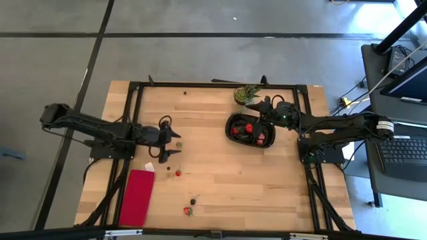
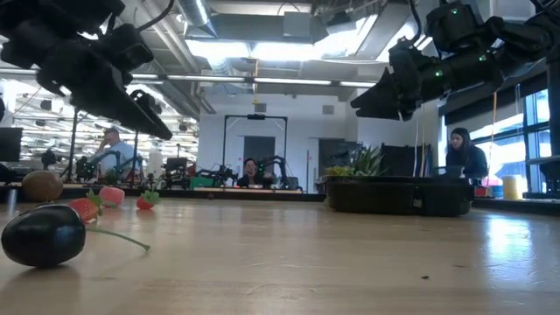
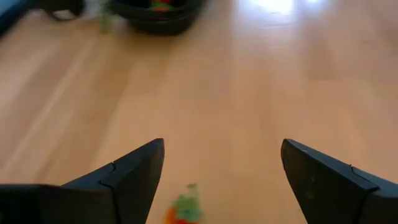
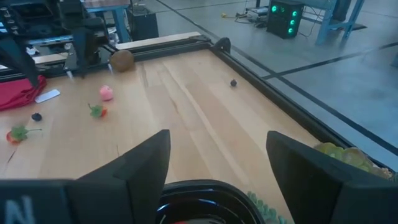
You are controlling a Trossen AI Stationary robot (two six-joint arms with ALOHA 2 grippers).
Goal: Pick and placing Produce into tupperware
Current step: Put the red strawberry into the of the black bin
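On the left side of the table [image 1: 220, 193] lies the red cloth [image 1: 137, 197], near the front edge. My left gripper [image 1: 167, 155] hangs just right of it, over the table's left-middle, fingers spread wide and holding nothing. A strawberry [image 1: 178, 173] lies just in front of those fingers; in my left wrist view it shows low between them [image 3: 180, 211]. A pink piece [image 1: 167, 167] sits close beside it, and a brown round piece [image 1: 178, 144] lies just behind the gripper. Nearer the front edge lie a dark berry [image 1: 193, 201] and another strawberry [image 1: 187, 211].

Right of centre sits the tupperware [image 1: 233, 133], several red pieces already in it. The plant [image 1: 246, 95] stands just behind it. My right gripper [image 1: 264, 109] hovers over the tupperware's far right rim, fingers open and empty.
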